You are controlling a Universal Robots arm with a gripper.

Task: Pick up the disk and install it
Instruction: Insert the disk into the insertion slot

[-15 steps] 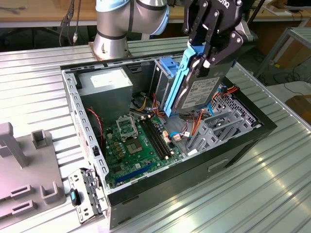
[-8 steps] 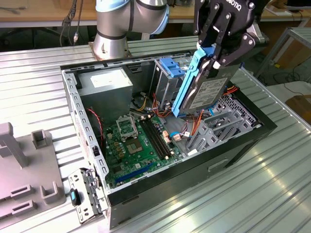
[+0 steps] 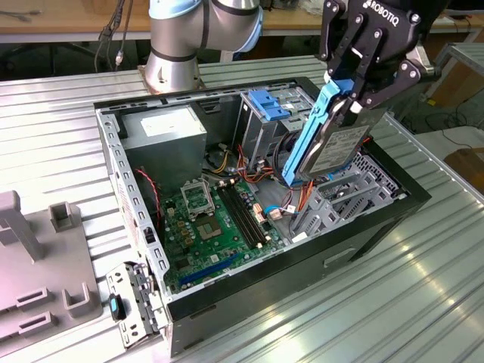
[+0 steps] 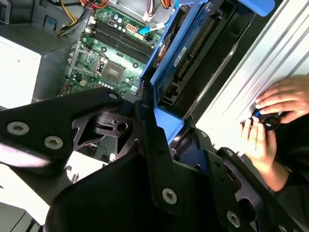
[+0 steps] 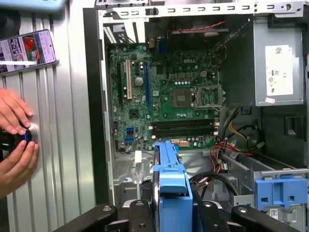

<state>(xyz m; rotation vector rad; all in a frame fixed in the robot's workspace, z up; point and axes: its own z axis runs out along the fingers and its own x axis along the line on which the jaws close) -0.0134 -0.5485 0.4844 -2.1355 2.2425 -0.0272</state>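
The gripper, at the exterior view's upper right, has its fingers clamped on the upper end of the disk, which hangs tilted on edge over the open computer case, seemingly angled to line up with the grey bay beside the motherboard

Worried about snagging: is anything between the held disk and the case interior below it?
The gripper is shut on the disk, tilted above the open case. Loose orange and blue cables lie just under its lower end, beside the grey frame; nothing else visibly intervenes.
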